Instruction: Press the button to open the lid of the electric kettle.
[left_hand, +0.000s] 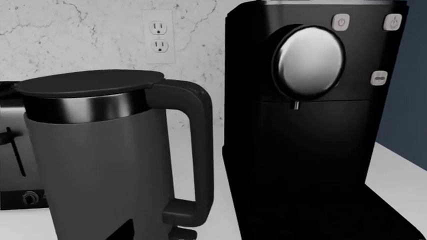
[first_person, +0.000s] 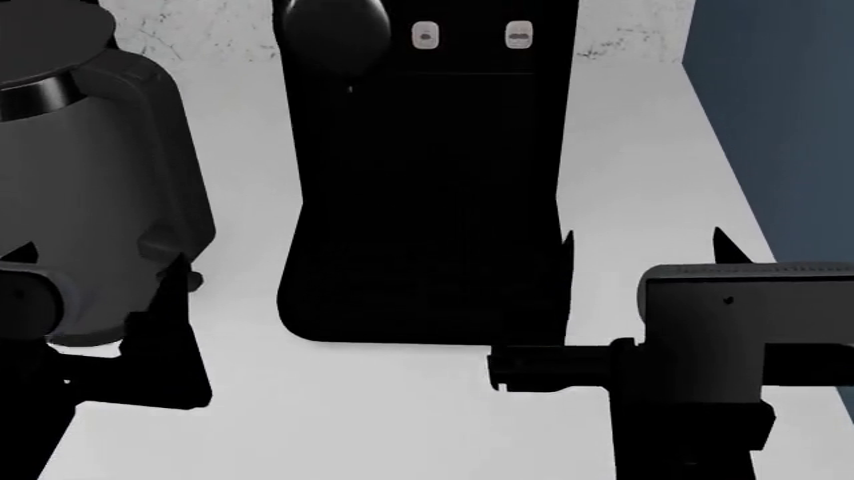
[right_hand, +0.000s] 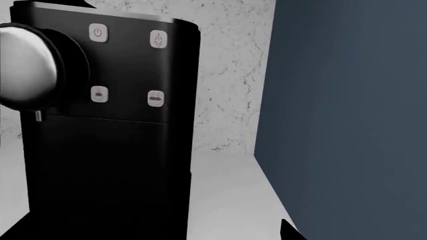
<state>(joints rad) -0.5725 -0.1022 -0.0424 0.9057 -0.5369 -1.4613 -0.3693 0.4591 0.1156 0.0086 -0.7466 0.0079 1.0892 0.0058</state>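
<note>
The electric kettle (left_hand: 100, 160) is a dark-grey cylinder with its flat black lid (left_hand: 90, 82) closed and a black loop handle (left_hand: 197, 150) facing the coffee machine. A small dark knob (left_hand: 181, 233) sits under the handle's lower end. In the head view the kettle (first_person: 94, 170) stands at the left. My left gripper (first_person: 96, 258) is open, with its fingertips close against the kettle's lower body; one fingertip (left_hand: 125, 231) shows in the left wrist view. My right gripper (first_person: 645, 240) is open and empty, to the right of the coffee machine.
A tall black coffee machine (first_person: 420, 180) with white icon buttons stands right of the kettle. It also shows in the right wrist view (right_hand: 107, 140). A blue-grey wall (first_person: 781, 110) bounds the white counter (first_person: 400, 410) on the right. A toaster (left_hand: 13, 150) sits behind the kettle, below a wall outlet (left_hand: 159, 37).
</note>
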